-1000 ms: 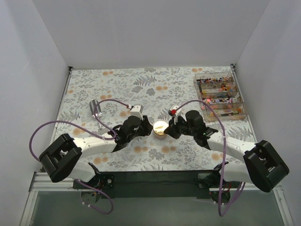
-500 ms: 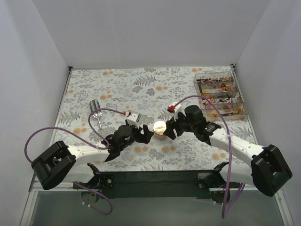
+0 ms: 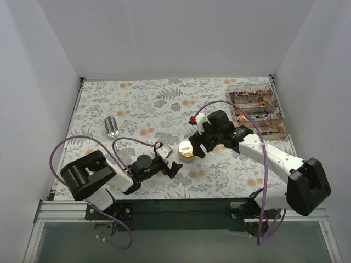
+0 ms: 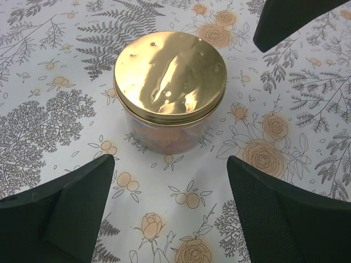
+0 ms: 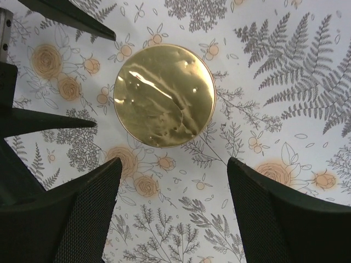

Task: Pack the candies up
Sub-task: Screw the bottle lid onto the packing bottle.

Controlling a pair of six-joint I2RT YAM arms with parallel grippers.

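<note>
A small round clear jar with a gold lid (image 3: pixel 186 149) stands upright on the flowered tablecloth, between my two grippers. Its lid (image 4: pixel 170 71) is on, and blurred orange and pink candies (image 4: pixel 164 136) show through the clear wall. My left gripper (image 3: pixel 172 167) is open, a little to the near left of the jar and not touching it (image 4: pixel 170 164). The right gripper (image 3: pixel 198 147) hovers open just right of the jar (image 5: pixel 164 94), its fingers apart from the lid (image 5: pixel 174 164). More candies (image 3: pixel 253 116) in mixed colours lie in the clear compartment box (image 3: pixel 281 131).
The compartment box stands at the far right by the right wall. A small silver metal cup (image 3: pixel 112 126) sits at the left. Purple cables loop over both arms. White walls close off the left, back and right sides.
Both grippers have opened and let go of the jar. The left arm has drawn back toward the near edge; the right gripper has backed off slightly. The jar stays in place.
</note>
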